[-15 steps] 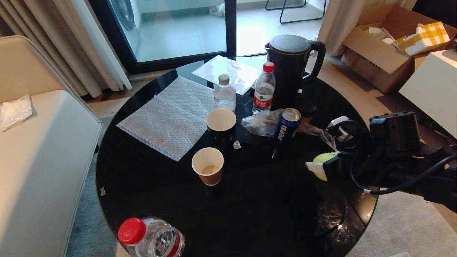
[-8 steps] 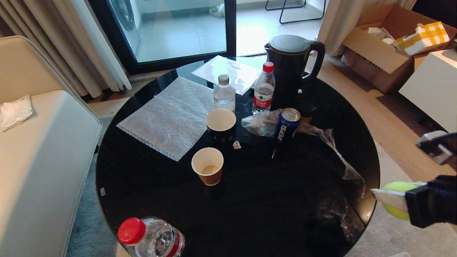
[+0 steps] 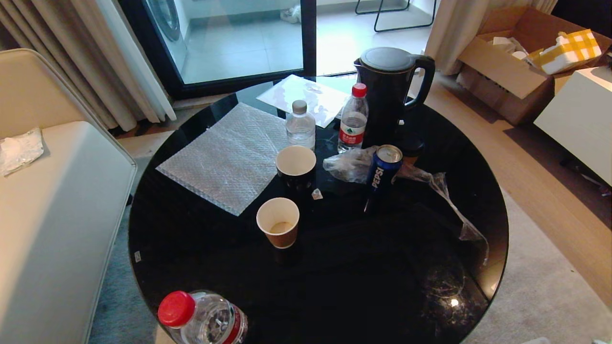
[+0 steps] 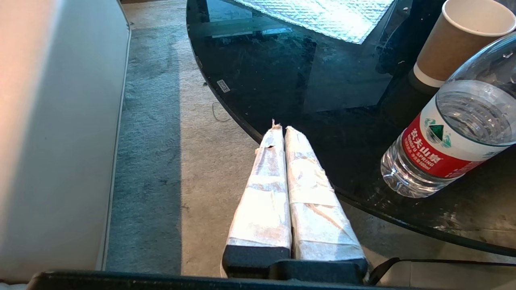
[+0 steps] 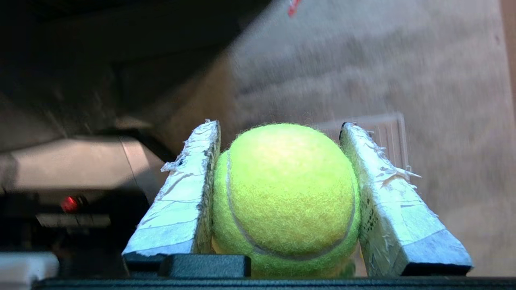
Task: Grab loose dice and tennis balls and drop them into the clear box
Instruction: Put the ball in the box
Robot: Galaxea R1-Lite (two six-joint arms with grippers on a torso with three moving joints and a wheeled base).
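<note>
The right pincer (image 5: 280, 125) squeezes a fuzzy, light, springy ball (image 5: 284, 197) by its round middle, off the table over the floor, while the left pincer (image 4: 281, 129) rests shut by the table's (image 4: 322, 92) edge.

- round black glass bench (image 3: 201, 248), pretty cluttered
- sheet of bubble wrap (image 3: 229, 157) lying flat on the left half
- two paper cups: one brown (image 3: 278, 228) nearer the middle, one dark (image 3: 296, 167) just behind it
- small clear bottle with a grey cap (image 3: 300, 125), and next to it a red-capped water bottle (image 3: 354, 118)
- black electric kettle (image 3: 388, 91) right behind those
- blue Pepsi can (image 3: 384, 168) touching a crumpled plastic bag (image 3: 351, 165)
- another red-capped bottle (image 3: 201, 319) at the near edge
- open cardboard box (image 3: 507, 71) on the floor, far right
- beige couch (image 3: 48, 215) on the left
</note>
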